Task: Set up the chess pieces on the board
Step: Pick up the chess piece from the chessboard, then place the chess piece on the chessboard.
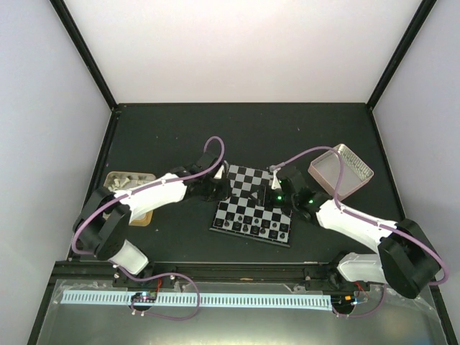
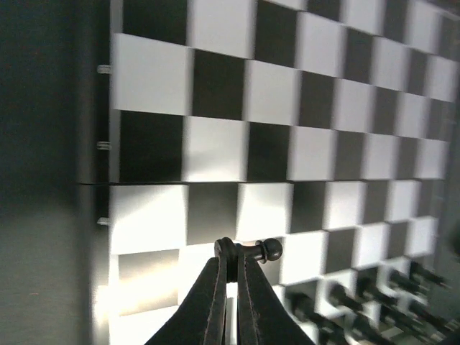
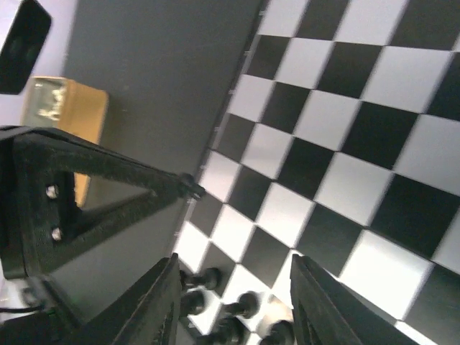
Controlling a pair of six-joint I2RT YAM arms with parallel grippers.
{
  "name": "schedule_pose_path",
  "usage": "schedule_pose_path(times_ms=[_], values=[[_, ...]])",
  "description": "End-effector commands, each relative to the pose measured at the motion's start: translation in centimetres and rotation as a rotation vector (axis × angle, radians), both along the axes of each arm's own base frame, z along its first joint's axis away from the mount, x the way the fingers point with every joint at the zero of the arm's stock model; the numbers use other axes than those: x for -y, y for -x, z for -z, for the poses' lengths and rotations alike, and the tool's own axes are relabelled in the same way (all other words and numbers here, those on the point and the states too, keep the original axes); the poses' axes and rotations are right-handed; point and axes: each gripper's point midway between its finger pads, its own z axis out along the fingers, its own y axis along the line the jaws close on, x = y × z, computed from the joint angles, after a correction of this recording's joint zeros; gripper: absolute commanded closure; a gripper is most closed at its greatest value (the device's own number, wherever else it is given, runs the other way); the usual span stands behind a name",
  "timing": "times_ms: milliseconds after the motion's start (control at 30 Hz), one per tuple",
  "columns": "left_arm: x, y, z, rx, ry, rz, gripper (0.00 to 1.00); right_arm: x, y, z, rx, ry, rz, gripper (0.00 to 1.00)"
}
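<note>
Now, board: lies flat on the dark tabletop between the two arms, turned a little askew, in black and pale silver checks.
Row of chess pieces: tiny black figures stand on the squares along the board's near edge; both wrist views catch them at the bottom of the frame.
Left end effector: its fingers are pressed together, pinching a black piece at the very tips; it hangs over the board's left side, close to the edge.
Black piece: round-headed and pawn-like, it is held sideways with its head sticking out past the fingers, above a pale square near the left edge. Whether it touches the surface cannot be told.
Right end effector: its fingers are spread apart with nothing gripped; it is over the board's right half, with checks and a few standing figures showing in the gap between them.
Tan tray: sits on the tabletop to the left, well apart from the board and partly behind the left arm; it holds small pale things, too small to identify.
Pink-rimmed tray: sits on the tabletop to the right, beyond the board's far right corner, near it but not touching.
</note>
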Motion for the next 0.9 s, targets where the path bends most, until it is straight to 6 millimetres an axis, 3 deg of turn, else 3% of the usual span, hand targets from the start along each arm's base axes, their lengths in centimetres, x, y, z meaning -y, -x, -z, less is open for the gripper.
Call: schedule_pose_path(times_ms=[0, 167, 333, 600, 867], values=[[3.5, 1.5, -4.3, -0.005, 0.265, 0.110, 0.98, -2.8, 0.5, -3.6, 0.030, -0.192, -0.113, 0.54], [4.8, 2.8, -7.1, -0.009, 0.411, 0.164, 0.98, -3.6, 0.6, -4.5, 0.027, -0.233, -0.147, 0.51], [5.1, 3.2, -8.5, 0.002, 0.458, 0.182, 0.98, -3.6, 0.6, -4.5, 0.016, -0.231, -0.143, 0.56], [4.8, 3.3, -7.4, -0.010, 0.442, 0.171, 0.98, -3.5, 0.5, -4.2, 0.015, -0.220, -0.135, 0.77], [4.8, 3.3, -7.8, -0.002, 0.452, 0.175, 0.97, -3.6, 0.7, -4.5, 0.017, -0.228, -0.146, 0.98]])
